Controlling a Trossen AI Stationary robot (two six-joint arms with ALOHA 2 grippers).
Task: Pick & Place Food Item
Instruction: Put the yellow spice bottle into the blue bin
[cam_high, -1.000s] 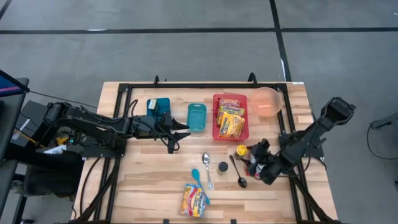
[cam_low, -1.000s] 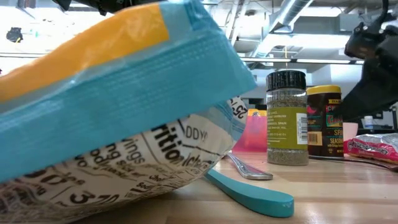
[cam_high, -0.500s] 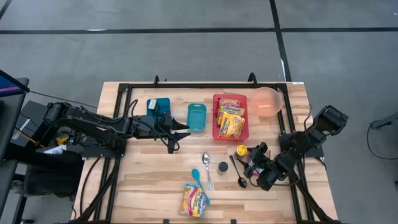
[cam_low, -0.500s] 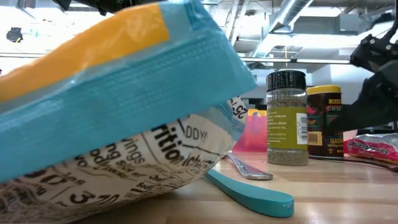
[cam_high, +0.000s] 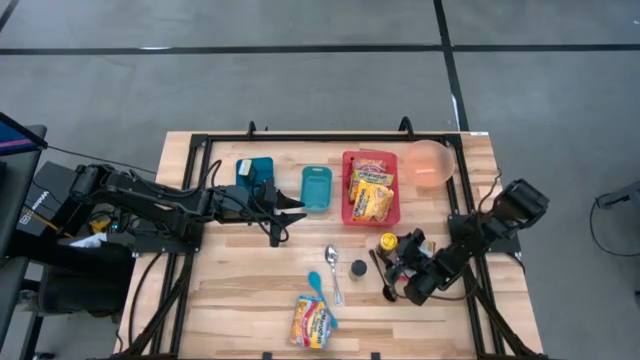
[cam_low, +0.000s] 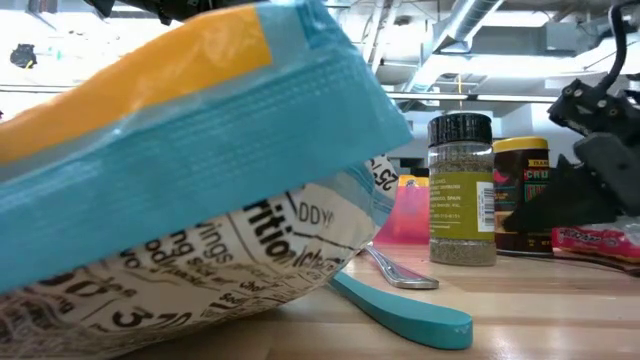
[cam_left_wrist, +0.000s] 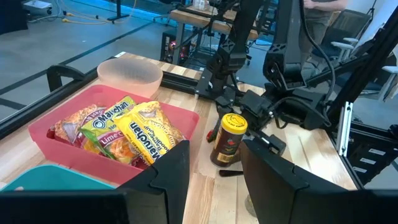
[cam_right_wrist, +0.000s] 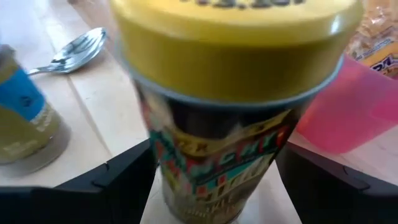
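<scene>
Between the open right gripper's (cam_right_wrist: 214, 180) fingers, upright yellow-lidded seasoning jar (cam_right_wrist: 227, 93).

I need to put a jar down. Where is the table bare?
Bare wood lies left of the noodle packet at the front, below the left tool. It is crowded around the spoons, spice jars and right tool.

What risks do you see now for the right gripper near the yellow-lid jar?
1. The right gripper straddles the yellow-lid seasoning jar with open fingers; an off-centre close might tip it.
2. The black spoon lies right beside the fingers and may get dragged.
3. The red tray stands near, so a swing could bump it.
</scene>
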